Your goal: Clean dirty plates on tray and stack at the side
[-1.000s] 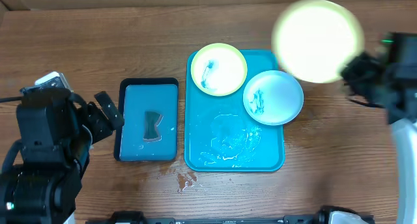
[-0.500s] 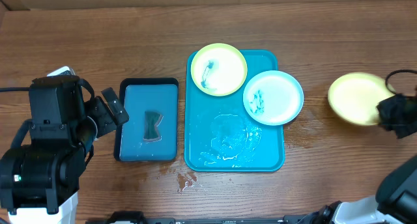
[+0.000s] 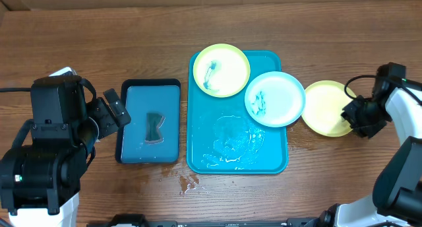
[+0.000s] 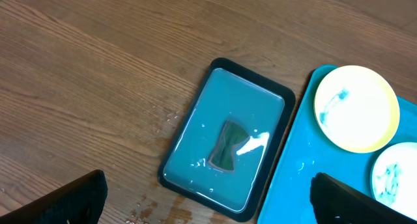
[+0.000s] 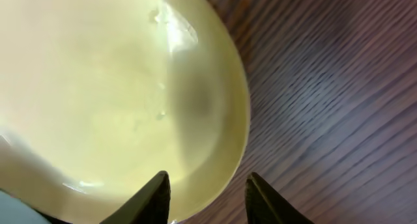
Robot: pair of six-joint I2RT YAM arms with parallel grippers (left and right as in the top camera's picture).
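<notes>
- Since half a second back, the unsmeared yellow-green plate (image 3: 323, 108) has come down and leftward. It now lies on the table (image 3: 343, 181), just right of the tray (image 3: 227, 162), its rim meeting the light blue plate (image 3: 275, 99).
- Right pincer (image 3: 359, 118): fingers parted, straddling that plate's rim. No squeeze is evident, so I judge it let go.
- Left pincer (image 4: 208, 178): wide and empty, above the black-rimmed tray (image 4: 195, 152).
- Remaining: the smeared yellow-green plate (image 3: 221, 70) and the blue one sit on the tray, uncleaned. One of three is set aside.

Turquoise tray (image 3: 270, 162), brown woodgrain counter (image 3: 330, 187). One yellow-green plate (image 3: 221, 70) and the light blue plate (image 3: 275, 99) have blue-green smears; the other yellow-green plate (image 3: 326, 108) looks plain.
</notes>
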